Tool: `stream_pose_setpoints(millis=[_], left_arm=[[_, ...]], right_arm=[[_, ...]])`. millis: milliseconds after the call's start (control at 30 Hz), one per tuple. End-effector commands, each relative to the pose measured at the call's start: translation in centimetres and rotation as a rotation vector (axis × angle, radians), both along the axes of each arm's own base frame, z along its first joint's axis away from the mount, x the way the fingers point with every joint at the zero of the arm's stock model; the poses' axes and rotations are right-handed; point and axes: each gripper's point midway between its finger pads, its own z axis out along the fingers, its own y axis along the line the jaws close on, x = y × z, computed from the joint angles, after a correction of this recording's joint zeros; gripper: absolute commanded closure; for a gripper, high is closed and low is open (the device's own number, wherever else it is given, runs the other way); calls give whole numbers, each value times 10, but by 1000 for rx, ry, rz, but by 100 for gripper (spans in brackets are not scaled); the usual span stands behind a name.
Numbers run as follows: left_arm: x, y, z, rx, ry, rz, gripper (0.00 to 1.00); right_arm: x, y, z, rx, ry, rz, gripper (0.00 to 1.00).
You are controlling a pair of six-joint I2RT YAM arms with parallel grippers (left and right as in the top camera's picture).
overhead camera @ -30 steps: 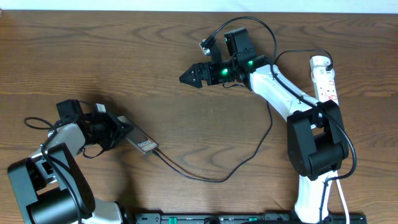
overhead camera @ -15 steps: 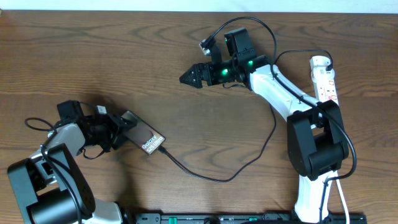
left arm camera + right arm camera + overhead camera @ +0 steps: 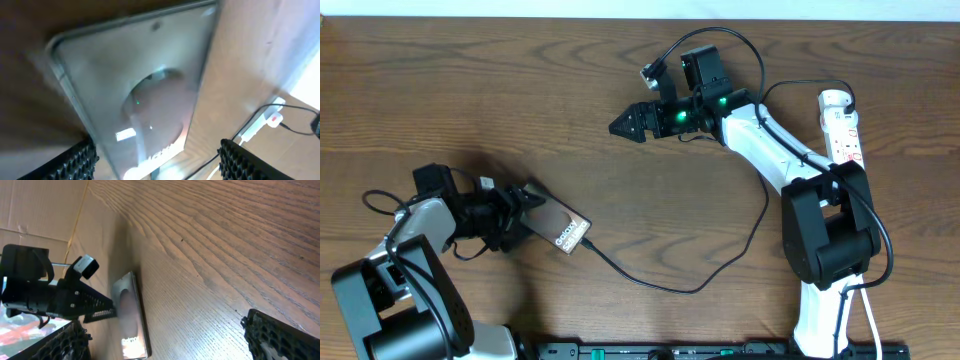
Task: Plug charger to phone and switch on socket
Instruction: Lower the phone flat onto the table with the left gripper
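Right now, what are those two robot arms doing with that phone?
The left gripper is at the phone, with its fingers spread on either side of it. The charger reaches the phone's end and looks plugged in. The right gripper hangs open over the table, holding nothing, well short of the socket. I can't tell if the socket is switched on.

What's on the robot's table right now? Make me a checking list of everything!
Surface: brown wood-grain table.
Job's things: phone, screen up, lower left; charger curves from the phone's end toward the socket at far right.
Clutter: nothing seen.
Grippers: left gripper at the phone, grip unclear; right gripper open, holding nothing.
Cables: black robot cable loops over the right arm; white cord at bottom right.
Surroundings: black rail along the bottom edge.
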Motion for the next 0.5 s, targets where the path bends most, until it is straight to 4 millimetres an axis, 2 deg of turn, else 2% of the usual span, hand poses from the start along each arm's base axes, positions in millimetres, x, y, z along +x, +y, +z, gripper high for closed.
stream_pose_setpoints(millis=[0,200,267,367,467], left_arm=[[-24,16,-25,129,147,18,22],[-30,13,-23,115,176,16,21],[-27,13,-20,115,162,26,16],[-12,20,0,156,70,34,13],[10,30,35,222,-87,48,12]], right_arm=[[2,2,17,12,-47,10,1],[2,2,16,11,-45,10,1],[1,1,16,8,-38,9,1],[2,-2,13,-7,-32,-2,1],[5,-7,7,-43,-29,-28,1]])
